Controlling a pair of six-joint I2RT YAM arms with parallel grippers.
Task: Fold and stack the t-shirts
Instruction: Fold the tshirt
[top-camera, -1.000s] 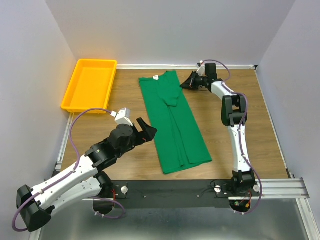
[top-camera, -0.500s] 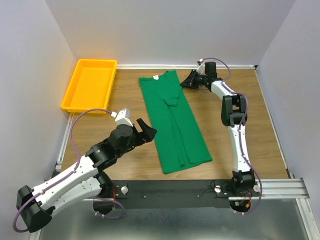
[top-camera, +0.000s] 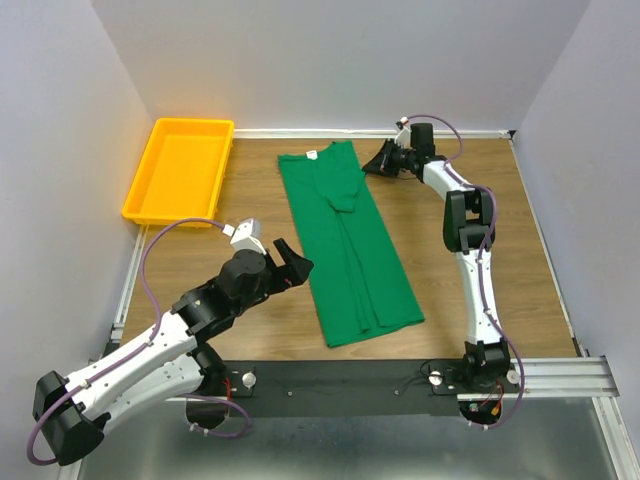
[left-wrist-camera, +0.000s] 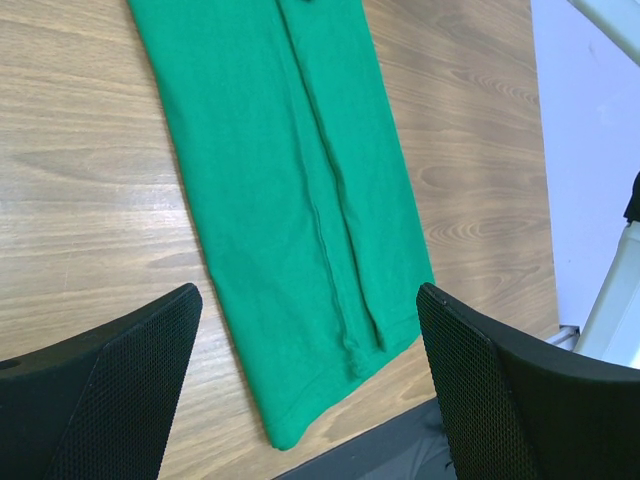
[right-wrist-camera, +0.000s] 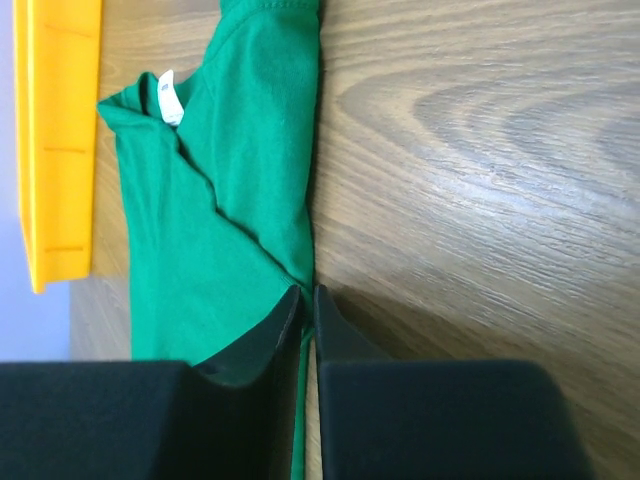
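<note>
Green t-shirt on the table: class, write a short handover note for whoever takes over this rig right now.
Left gripper: open, hovering just left of the t-shirt, holding nothing.
Right gripper: fingers almost together at the shirt's far right edge, near the collar. Whether it pinches cloth cannot be told.
Things: the shirt lies flat on the table, collar end far, hem near. The yellow tray sits at the far left.
Done: sides folded in, making one long strip.
Left: fold it across its length, then stack it.

Tabletop (top-camera: 520, 230): brown wood grain. Walls (top-camera: 340, 60): plain pale grey-lilac, enclosing left, far, right sides. Aluminium rail (top-camera: 560, 375) along near edge. Lighting even, soft shadows.
</note>
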